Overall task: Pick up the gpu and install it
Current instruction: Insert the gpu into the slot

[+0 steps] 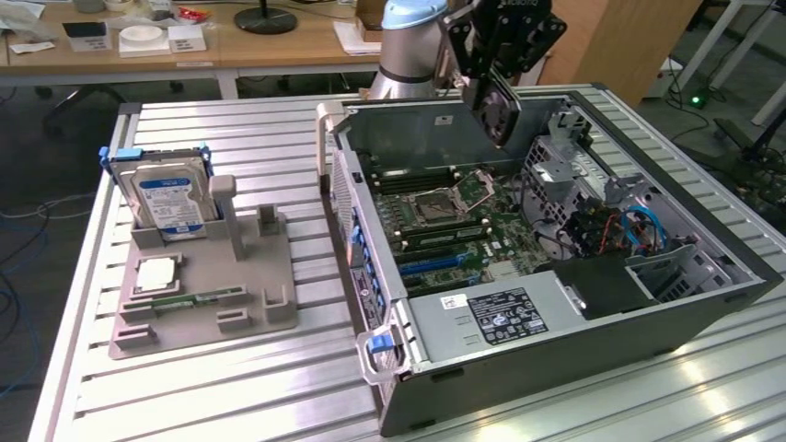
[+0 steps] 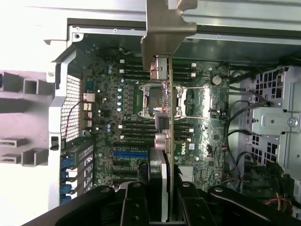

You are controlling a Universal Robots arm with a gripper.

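My gripper [image 1: 495,81] hangs over the far side of the open computer case [image 1: 687,322], shut on the gpu [image 1: 496,109]. The gpu is a dark card with a round fan face, held on edge and clear of the motherboard [image 1: 448,216] below. In the wrist view the gpu [image 2: 168,141] runs edge-on away from my gripper [image 2: 162,205], and its pale metal bracket [image 2: 162,28] sits at the far end near the case wall. A black finger [image 2: 136,202] presses on each side of the card. The blue expansion slot [image 2: 129,154] lies on the board beside the card.
On the exterior view's left, a grey fixture [image 1: 246,322] stands on the slatted table and holds a hard drive [image 1: 169,198], a processor [image 1: 156,274] and a memory strip [image 1: 202,297]. Inside the case are the power supply [image 1: 491,318], drive cages and cables [image 1: 627,230].
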